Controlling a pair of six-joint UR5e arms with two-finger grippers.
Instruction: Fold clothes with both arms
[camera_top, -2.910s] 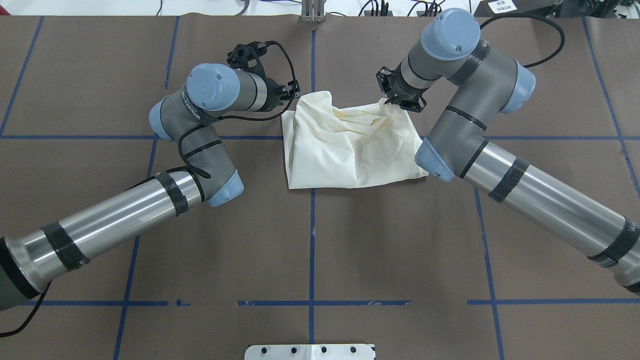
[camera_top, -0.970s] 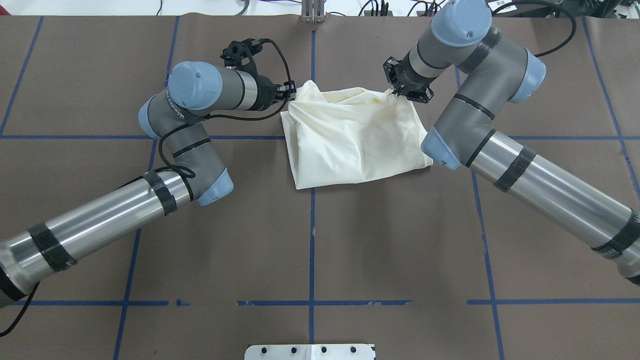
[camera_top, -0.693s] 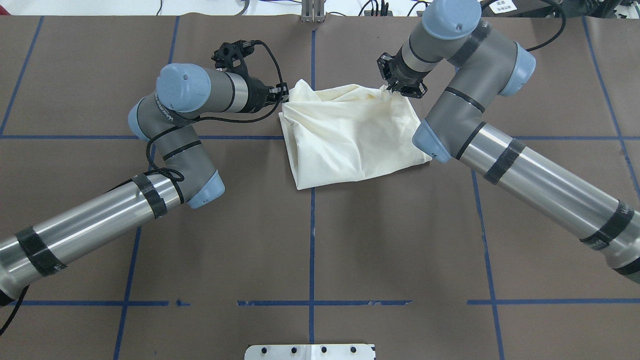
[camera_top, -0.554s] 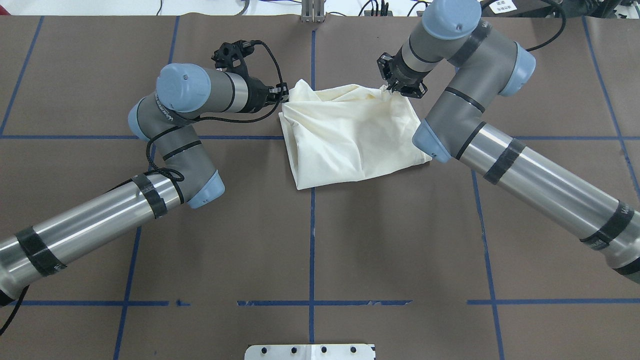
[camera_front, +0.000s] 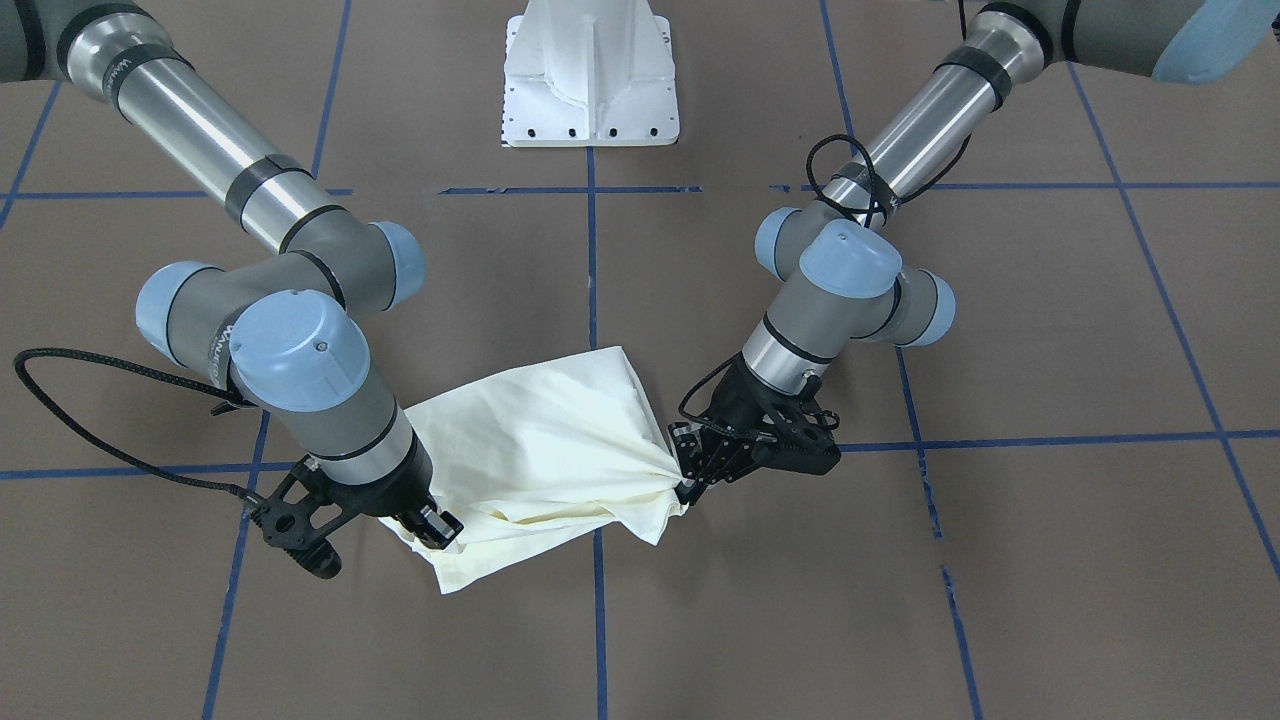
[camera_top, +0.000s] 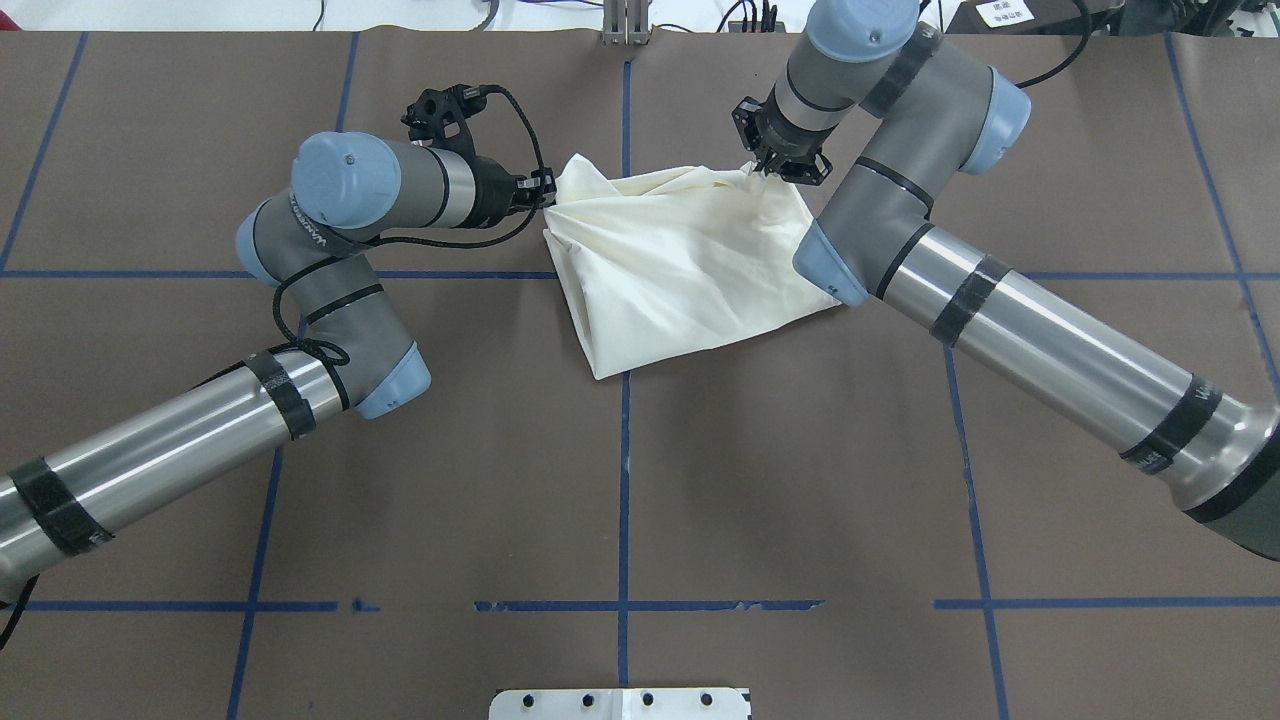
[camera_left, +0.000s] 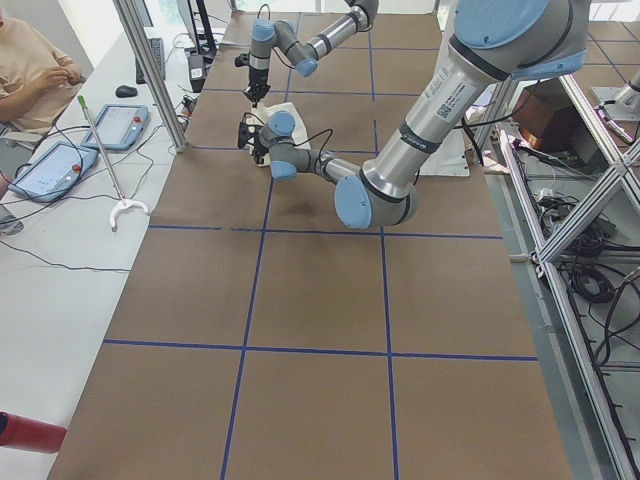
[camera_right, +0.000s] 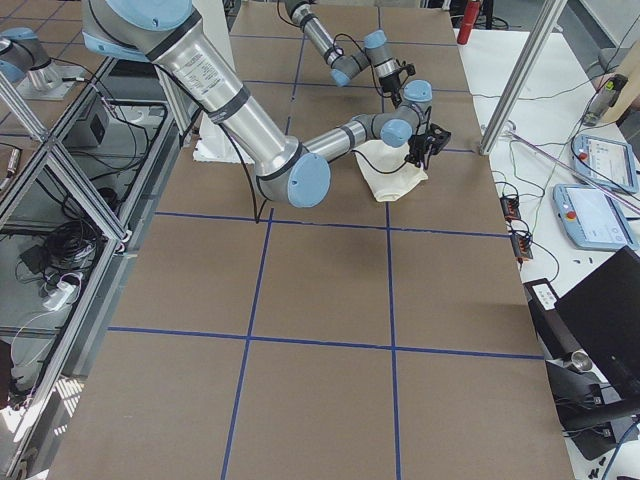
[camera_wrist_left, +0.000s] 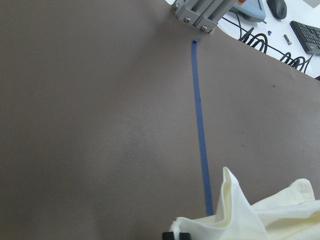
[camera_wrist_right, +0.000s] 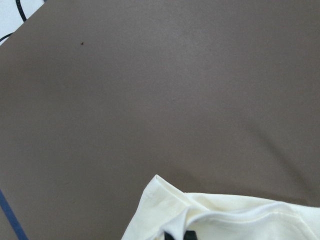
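Touching the brown tabletop (camera_top: 450, 480), the T-shirt (camera_top: 680, 270) overlaps blue tape lines (camera_top: 624, 500).

No words here are clear enough to read for sure.

White letters (camera_top: 310, 233) run along a grey joint of the left arm (camera_top: 190, 455). The same kind of lettering (camera_front: 216, 346) sits on a grey joint of the right arm (camera_front: 200, 110). Both are too small to spell out. Far off on the right, past the counter (camera_top: 800, 480), a white label (camera_top: 1005, 12) has dark marks, too blurry to read.
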